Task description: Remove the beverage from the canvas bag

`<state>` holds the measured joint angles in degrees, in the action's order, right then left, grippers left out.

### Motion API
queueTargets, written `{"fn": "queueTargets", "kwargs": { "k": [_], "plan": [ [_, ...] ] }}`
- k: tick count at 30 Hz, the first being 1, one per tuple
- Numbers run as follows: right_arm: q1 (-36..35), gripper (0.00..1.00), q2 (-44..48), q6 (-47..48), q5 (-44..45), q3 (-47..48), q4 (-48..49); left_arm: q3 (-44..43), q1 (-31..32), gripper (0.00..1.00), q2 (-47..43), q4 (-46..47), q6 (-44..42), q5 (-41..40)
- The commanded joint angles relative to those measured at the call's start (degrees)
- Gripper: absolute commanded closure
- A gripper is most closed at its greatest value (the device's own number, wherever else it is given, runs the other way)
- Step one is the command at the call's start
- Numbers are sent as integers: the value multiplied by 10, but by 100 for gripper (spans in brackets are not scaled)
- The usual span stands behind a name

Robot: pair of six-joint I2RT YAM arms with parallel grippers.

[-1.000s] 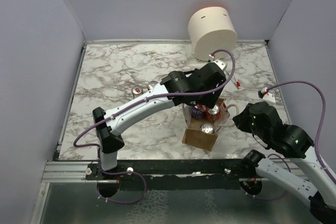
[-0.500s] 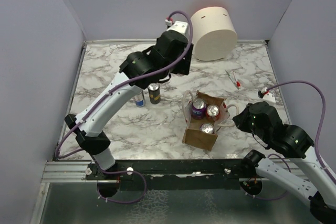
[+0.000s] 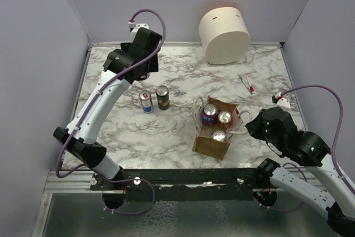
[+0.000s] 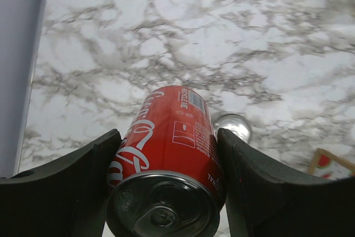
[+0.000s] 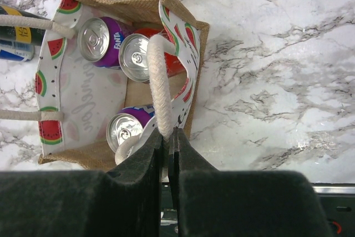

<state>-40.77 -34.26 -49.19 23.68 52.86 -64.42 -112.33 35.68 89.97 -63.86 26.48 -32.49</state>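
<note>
The canvas bag stands open at front centre, tan with white rope handles; it also shows in the right wrist view. Inside are a purple Fanta can, a red can and a third can. My right gripper is shut on a rope handle at the bag's right side. My left gripper is shut on a red Coca-Cola can, held above the table at the back left. The top view hides that can.
Two cans, a blue-and-red one and a dark one, stand on the marble left of the bag. A large cream cylinder sits at the back. A small red-tipped pen-like item lies at the right.
My left arm has swung from above the bag up and to the back left. The bag and my right gripper have not moved.
</note>
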Motion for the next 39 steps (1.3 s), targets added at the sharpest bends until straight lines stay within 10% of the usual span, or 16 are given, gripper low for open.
{"fn": "queueTargets", "kwargs": {
  "k": [1,14,39],
  "plan": [
    [-1,94,-2,5,0,-7,6,68,-92,100,-59,3,33,-24],
    [0,93,5,2,2,-7,5,334,-221,100,-64,145,92,84],
    [-1,93,21,1,2,-8,6,509,-271,90,-16,286,85,194]
  ]
}}
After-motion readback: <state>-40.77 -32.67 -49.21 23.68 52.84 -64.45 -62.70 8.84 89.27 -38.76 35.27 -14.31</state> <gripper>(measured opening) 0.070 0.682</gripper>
